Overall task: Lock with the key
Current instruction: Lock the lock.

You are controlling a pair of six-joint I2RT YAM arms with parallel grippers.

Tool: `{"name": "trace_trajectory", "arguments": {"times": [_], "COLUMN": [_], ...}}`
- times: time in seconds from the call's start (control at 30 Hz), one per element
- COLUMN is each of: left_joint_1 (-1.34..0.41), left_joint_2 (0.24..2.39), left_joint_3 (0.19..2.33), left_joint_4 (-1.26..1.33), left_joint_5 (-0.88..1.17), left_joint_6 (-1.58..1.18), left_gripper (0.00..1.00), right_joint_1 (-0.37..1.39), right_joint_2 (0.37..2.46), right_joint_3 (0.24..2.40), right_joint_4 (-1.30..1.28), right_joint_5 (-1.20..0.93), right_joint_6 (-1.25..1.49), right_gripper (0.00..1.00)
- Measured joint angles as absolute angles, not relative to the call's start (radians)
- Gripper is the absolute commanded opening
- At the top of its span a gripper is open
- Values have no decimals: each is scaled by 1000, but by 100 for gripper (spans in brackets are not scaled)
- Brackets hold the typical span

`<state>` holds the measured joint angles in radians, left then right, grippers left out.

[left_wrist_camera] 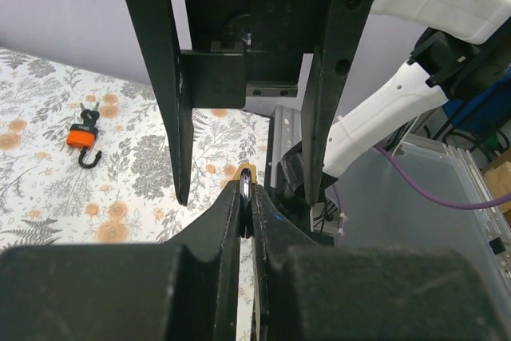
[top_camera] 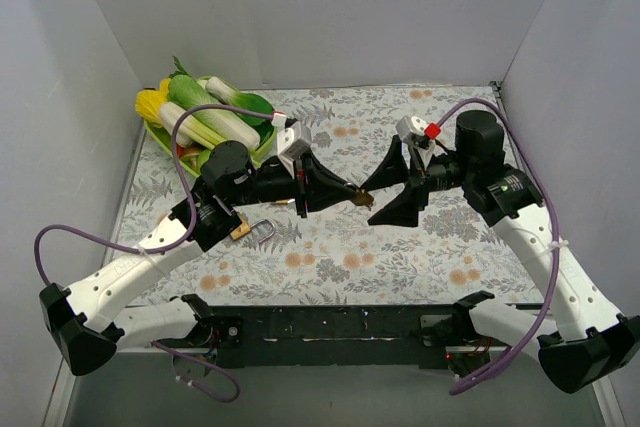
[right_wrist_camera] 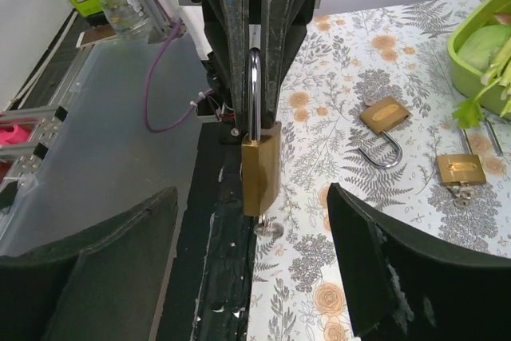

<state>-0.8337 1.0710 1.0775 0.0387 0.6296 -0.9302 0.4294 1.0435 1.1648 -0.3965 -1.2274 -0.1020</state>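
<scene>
While the left pincer (top_camera: 350, 191) is pressed together on a brass padlock (top_camera: 361, 198) held above the middle of the floral counter (top_camera: 450, 257), the right pincer (top_camera: 368, 204) stands spread just beside it, a finger on either side, in the top view. A green tray (top_camera: 157, 135) of vegetables (top_camera: 215, 112) sits in the far left corner.

From the left wrist, the fingers pinch the lock's shackle, and the right pincer's two black fingers stand wide apart ahead. An orange padlock (left_wrist_camera: 81, 135) lies on the counter, its dark lettering too small to read.

From the right wrist, the held padlock hangs upright by its silver shackle. Its body is plain brass, and a silver key (right_wrist_camera: 270, 227) sticks out of its underside. Beyond lie an open-shackled brass lock (right_wrist_camera: 386, 115) and another open brass lock (right_wrist_camera: 461, 169). Their face stamps are unreadable.
</scene>
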Motion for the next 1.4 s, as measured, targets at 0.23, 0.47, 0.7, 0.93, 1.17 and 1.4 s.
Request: {"name": "trace_trajectory", "arguments": {"times": [0.23,0.47,0.7,0.93,1.17,1.4], "left_joint_1": [-833,-833,-825,-717,-501,-521], "left_joint_2": [1072,1072,1072,1130,1218,1263], "left_joint_3": [1073,1070,1068,1171,1303,1347], "left_joint_4": [86,92,89,-88,-344,-472], "left_joint_5": [652,651,619,716,943,1066], "left_joint_6": [-966,-980,-988,-991,-910,-825], "left_gripper": [0,0,28,75,68,62], "right_joint_1": [485,511,522,523,524,524], "right_joint_2": [1048,1054,1053,1075,1119,1165], "right_joint_3": [1165,1165,1165,1180,1201,1270], "right_joint_4": [-359,-331,-305,-350,-497,-629], "right_joint_5": [-1187,-1135,-1113,-1071,-1040,-1027], "right_joint_6": [-54,-29,-9,-12,-97,-216], "right_gripper": [59,43,1,1,1,1]}}
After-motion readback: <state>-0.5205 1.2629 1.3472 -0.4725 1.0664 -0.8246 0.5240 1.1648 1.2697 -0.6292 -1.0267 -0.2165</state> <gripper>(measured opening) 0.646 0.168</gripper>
